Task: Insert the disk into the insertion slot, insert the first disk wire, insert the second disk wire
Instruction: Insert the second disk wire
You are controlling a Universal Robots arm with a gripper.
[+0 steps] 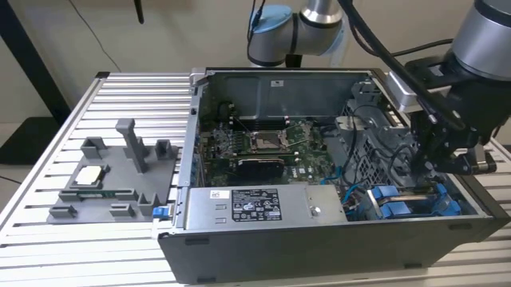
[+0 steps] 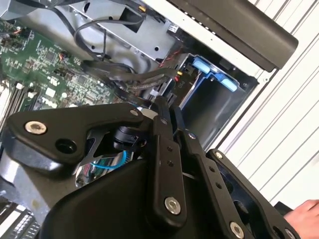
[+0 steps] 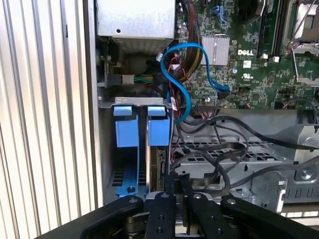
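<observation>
One open grey metal computer case point(image 1: 319, 239), one labelled silver power-supply box point(image 1: 264, 206), one green motherboard point(image 1: 264, 146), two blue plastic carrier tabs point(image 3: 125, 132) point(image 3: 159, 130), one grey fixture tray point(image 1: 104, 179).

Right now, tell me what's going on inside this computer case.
The robot arm's gripper is lowered into the open computer case, at the corner with the drive bay. The blue disk carrier sits in that bay, so the disk looks inserted. The gripper hangs among dark cables right beside the carrier, and a blue data cable loops nearby.
</observation>
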